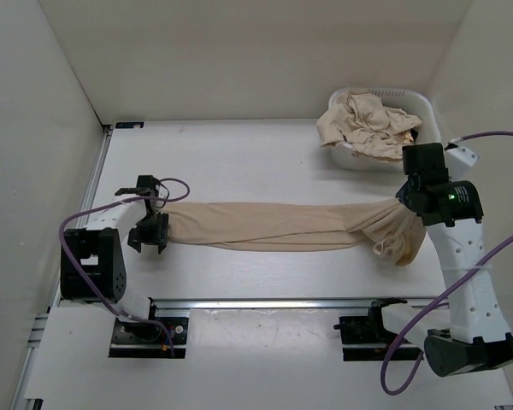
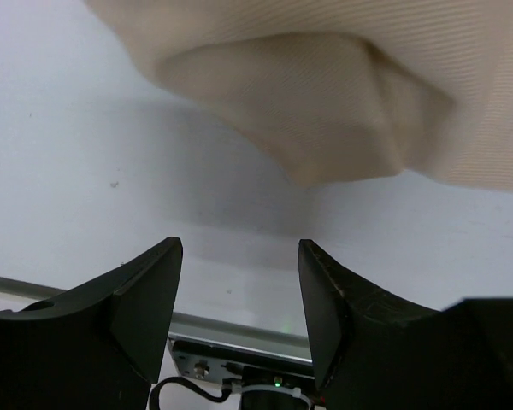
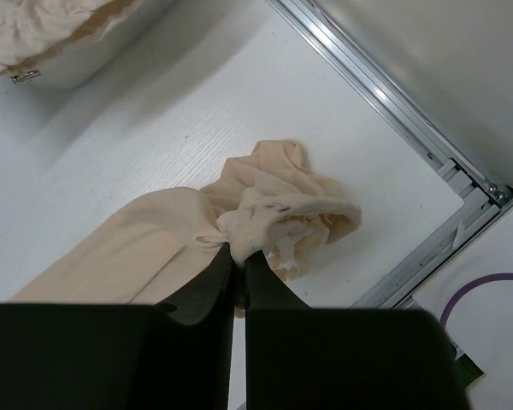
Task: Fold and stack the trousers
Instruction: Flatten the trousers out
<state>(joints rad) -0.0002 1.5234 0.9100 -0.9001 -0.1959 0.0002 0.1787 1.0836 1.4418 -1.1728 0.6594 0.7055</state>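
Top external view shows the trousers (image 1: 274, 226) stretched across the counter (image 1: 239, 154) from 9 to 3 o'clock. The right claw (image 3: 238, 256) pinches the bunched waist. The left claw (image 2: 239, 290) is half wide and empty, just beside the leg ends. The cloth looks light, soft and limp, so corners and hems seem the best hold. Free room lies toward 12 o'clock, the basket (image 1: 421, 104) sits at 1 o'clock, and the counter edge is near at 6.

I see a robot test cell in a laboratory, not a home. Plain white panels (image 1: 239, 51) close the white table (image 1: 239, 154) on three sides. An aluminium rail (image 1: 265, 301) runs along the near edge by the two bolted arm bases (image 1: 150, 333), and purple cables (image 1: 496, 132) hang loose.
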